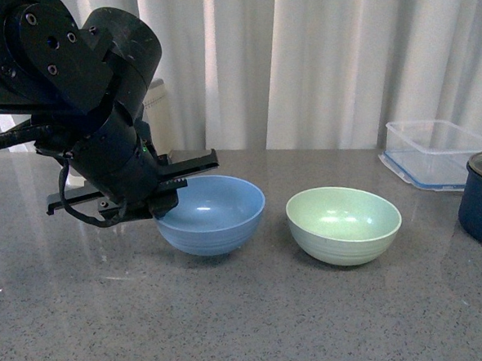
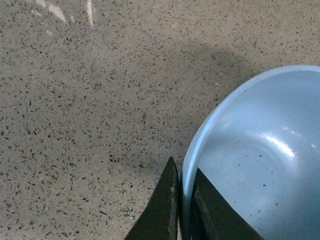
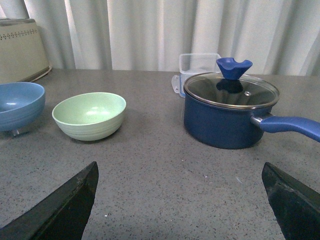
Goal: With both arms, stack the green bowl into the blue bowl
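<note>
Nearest to me is the speckled grey stone table (image 1: 250, 335), bare at its front edge. The right gripper (image 3: 180, 166) hangs low over it, out of the front view, with its jaws spread wide and nothing between them. The pale mint-green round bowl (image 1: 344, 223) lies ahead of those jaws and well apart from them. It stands upright, mouth open to the ceiling, and it is empty. Being round, it offers no long axis, so any part of its rim would serve for a pinch. I judge that the free right arm is the one to fetch it. The left gripper (image 2: 184, 167) is occupied just beside it, its jaws narrowed on the left rim of the light sky-blue round bowl (image 1: 214, 215), one finger inside the wall and one outside. That bowl holds nothing but a few dark specks. I cannot tell whether it rests on the table or is raised a little. The green bowl sits to the right of the blue one, near but not touching. Further right stands a dark navy pot (image 3: 225, 120) under a glass lid, its contents hidden. Behind it is a clear plastic box (image 1: 427, 149) that looks empty, and a pale pleated curtain (image 1: 299, 54) closes the back.
</note>
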{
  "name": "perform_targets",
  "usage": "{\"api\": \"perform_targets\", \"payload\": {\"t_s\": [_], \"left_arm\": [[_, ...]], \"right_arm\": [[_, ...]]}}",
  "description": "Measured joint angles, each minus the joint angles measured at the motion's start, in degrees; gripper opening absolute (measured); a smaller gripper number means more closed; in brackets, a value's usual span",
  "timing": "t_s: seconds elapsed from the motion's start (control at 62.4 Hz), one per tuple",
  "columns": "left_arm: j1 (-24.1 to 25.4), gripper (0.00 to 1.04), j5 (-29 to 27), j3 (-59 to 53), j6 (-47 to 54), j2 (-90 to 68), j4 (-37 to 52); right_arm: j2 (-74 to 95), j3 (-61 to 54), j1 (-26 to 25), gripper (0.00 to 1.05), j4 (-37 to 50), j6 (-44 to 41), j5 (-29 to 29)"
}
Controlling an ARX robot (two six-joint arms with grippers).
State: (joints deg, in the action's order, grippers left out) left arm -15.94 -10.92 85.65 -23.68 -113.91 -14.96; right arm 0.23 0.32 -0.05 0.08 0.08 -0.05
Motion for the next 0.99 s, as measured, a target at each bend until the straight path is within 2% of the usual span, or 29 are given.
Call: {"api": "perform_targets", "payload": {"t_s": [0.897, 0.993], "left_arm": [[-1.3, 0.04, 0.2, 2.8, -0.1, -3.7, -0.2], [-1.3, 0.16, 0.5, 2.8, -0.2, -3.9, -0.5]], "right_arm": [[0.0, 0.0, 0.0, 0.95, 0.0, 0.0, 0.0], [0.0, 0.0, 0.0, 0.95, 0.0, 0.0, 0.0]]}}
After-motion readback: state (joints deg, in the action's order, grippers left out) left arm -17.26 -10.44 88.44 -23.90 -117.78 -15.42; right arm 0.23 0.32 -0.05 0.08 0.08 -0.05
